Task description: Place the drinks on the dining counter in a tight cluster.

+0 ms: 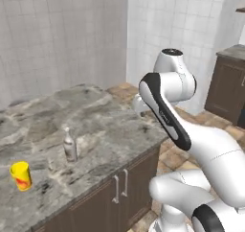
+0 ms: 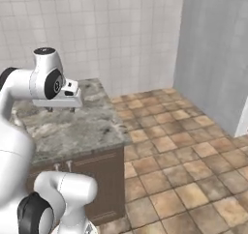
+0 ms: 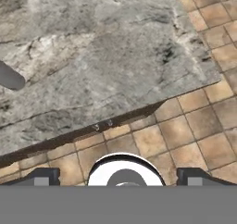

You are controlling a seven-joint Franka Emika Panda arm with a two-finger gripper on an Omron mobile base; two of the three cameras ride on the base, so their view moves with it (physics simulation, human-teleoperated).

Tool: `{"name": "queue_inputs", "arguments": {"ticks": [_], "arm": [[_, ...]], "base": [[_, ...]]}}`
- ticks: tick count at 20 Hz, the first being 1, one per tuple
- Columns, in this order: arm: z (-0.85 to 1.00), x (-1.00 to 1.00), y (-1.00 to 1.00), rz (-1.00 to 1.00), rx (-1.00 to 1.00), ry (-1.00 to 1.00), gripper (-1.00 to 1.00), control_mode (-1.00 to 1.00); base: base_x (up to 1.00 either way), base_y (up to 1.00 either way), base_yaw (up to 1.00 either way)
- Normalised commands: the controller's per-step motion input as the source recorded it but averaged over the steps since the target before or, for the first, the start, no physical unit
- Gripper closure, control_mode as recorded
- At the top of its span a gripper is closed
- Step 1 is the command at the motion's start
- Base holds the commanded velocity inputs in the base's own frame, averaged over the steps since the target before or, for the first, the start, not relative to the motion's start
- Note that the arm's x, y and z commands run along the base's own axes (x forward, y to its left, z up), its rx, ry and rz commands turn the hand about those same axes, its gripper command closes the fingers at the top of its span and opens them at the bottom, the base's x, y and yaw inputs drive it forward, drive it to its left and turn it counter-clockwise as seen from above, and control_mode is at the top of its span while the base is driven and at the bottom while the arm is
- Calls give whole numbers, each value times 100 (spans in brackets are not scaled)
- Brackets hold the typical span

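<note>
On the dining counter (image 1: 110, 125), a slim beige-white bottle (image 1: 70, 145) stands upright near the front edge. My gripper (image 2: 61, 109) hangs open and empty a little above the counter's (image 2: 72, 131) right end, well to the right of the bottle. In the hand view the fingertips (image 3: 42, 177) stand wide apart above the counter's (image 3: 115, 47) front edge and the tiled floor. A grey rounded shape (image 3: 9, 77) pokes in at that view's left edge; I cannot tell what it is.
A short yellow cup with red marks (image 1: 21, 175) stands left of the bottle, near the front edge. Brown cabinet doors (image 1: 122, 188) sit below the counter. Tiled floor (image 2: 184, 151) stretches to the right. Another dark cabinet (image 1: 229, 89) stands at the far right.
</note>
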Motion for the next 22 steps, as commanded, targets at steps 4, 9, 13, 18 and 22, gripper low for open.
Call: {"name": "queue_inputs", "arguments": {"ticks": [4, 9, 13, 18, 22], "arm": [[0, 0, 0, 0, 0, 0, -100, 100], [0, 0, 0, 0, 0, 0, -100, 100], [0, 0, 0, 0, 0, 0, -100, 100], [0, 0, 0, 0, 0, 0, -100, 100], [0, 0, 0, 0, 0, 0, -100, 100]], "base": [[0, 0, -100], [0, 0, -100], [0, 0, -99], [0, -31, -84], [5, -26, -78]]}}
